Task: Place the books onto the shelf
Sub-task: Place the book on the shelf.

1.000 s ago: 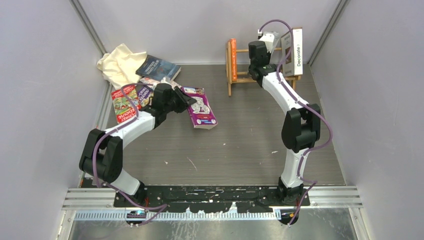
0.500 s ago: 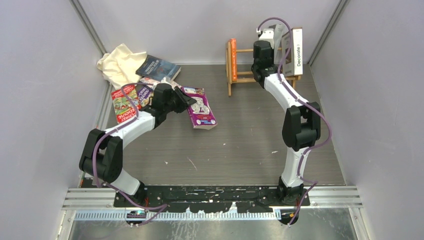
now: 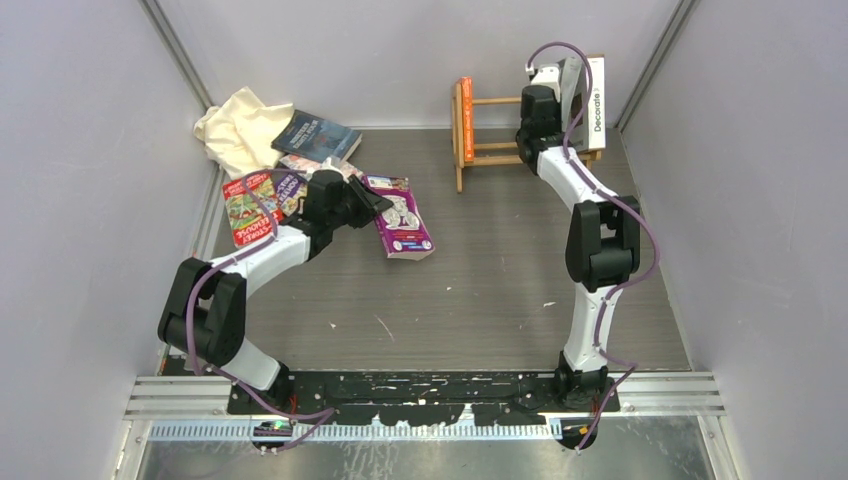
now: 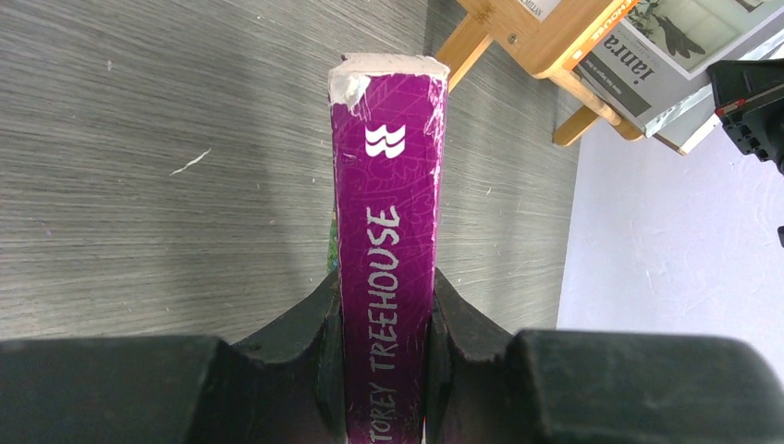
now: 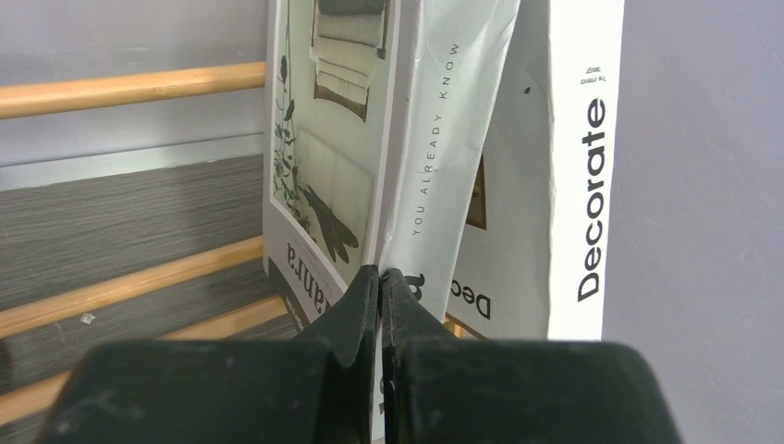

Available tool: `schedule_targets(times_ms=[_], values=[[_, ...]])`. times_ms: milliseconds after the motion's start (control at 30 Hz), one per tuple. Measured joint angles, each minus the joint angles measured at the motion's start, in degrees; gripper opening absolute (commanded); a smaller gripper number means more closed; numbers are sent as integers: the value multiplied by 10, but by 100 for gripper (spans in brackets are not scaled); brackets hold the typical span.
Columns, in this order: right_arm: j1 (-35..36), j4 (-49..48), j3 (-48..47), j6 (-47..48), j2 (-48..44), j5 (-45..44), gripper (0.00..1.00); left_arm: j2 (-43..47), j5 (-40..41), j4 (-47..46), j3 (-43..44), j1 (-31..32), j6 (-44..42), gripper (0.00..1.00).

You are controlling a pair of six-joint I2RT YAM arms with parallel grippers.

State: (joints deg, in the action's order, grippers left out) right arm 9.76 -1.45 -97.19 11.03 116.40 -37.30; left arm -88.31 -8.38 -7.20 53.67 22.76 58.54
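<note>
My left gripper (image 3: 372,203) (image 4: 386,305) is shut on the spine of a purple book (image 3: 400,228) (image 4: 388,203), held low over the floor left of centre. At the back stands the wooden shelf (image 3: 490,150) (image 5: 129,88), an orange book (image 3: 466,120) upright at its left end. The white "Decorate" book (image 3: 597,105) (image 5: 582,185) stands at the right end. My right gripper (image 3: 556,78) (image 5: 381,277) is shut on nothing, its tips against the spine of a thick white-grey book (image 5: 444,139), leaning with a gap between it and "Decorate". More books lie at the left: a red-green one (image 3: 248,205) and a dark blue one (image 3: 317,135).
A cream cloth (image 3: 240,125) is bunched in the back left corner beside the loose books. Grey walls close in the floor on the left, back and right; the shelf's right end sits close to the right wall.
The right arm has swung to the right along the shelf, pushing the white-grey book toward the "Decorate" book. The left arm and purple book have not moved.
</note>
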Motion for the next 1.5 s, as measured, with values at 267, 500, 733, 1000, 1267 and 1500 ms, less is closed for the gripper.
schedule_targets(times_ms=[267,500,733,1000,1267,1500], values=[[-13,2,-4,9,6,14,1,-1,-4,-26,-14,0,11,0],[-30,1,-7,23,11,13,1,-10,-7,-52,-17,0,16,0],[-46,-1,-7,33,15,12,1,-32,-12,-69,-19,0,22,0],[-46,-10,-7,37,21,-1,33,-40,-18,-74,-19,0,24,0],[-47,-22,-10,23,32,-6,57,-42,-20,-74,-19,0,24,0],[-47,-20,-17,9,32,-6,59,-43,-21,-74,-19,0,23,0]])
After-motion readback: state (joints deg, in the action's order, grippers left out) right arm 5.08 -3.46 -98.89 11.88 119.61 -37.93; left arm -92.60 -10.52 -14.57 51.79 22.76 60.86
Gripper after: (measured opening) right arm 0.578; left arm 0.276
